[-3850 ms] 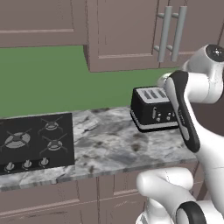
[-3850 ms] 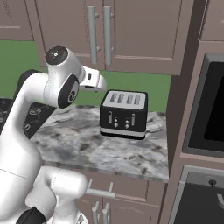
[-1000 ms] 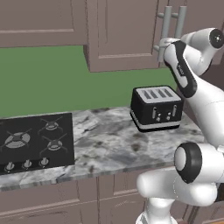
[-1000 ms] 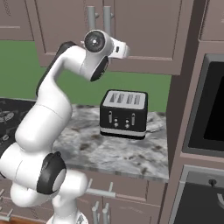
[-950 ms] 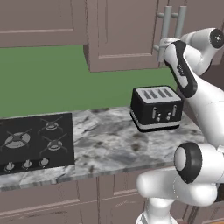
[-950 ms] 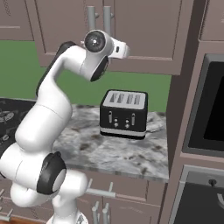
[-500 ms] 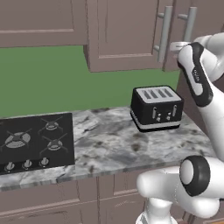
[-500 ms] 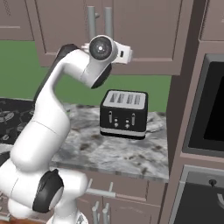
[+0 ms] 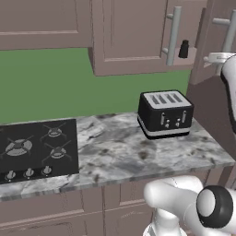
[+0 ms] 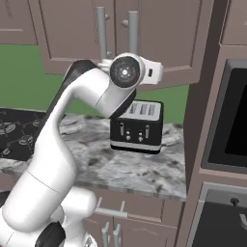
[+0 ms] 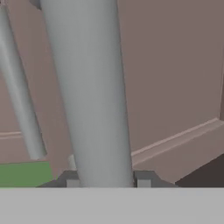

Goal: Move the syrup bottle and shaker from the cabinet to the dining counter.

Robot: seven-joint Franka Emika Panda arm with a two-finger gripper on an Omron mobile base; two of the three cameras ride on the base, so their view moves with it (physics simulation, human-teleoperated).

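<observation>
Gripper point(image 11: 103, 181) is clamped on the cabinet door's bar handle point(image 11: 89, 96): in the hand view the grey bar fills the gap between both fingertips. From the left base view, the right-hand door point(image 9: 216, 60) of the cabinet point(image 9: 138, 37) stands partly swung out, and you can see the shaker point(image 9: 184, 49) on the inner shelf just behind the opening. I can't see the syrup bottle, so I can't tell you where it sits.

Risks, as I judge them:
- Your grip is on a smooth round bar. Pull off the hinge arc and the fingers slide along it or pop off, and the door stays half open.
- The toaster point(image 9: 165, 113) sits right under the door on the counter point(image 9: 115, 156); a low elbow could clip it.
- Open the door too little and your reach to the shaker gets cramped, so you could knock it over.
</observation>
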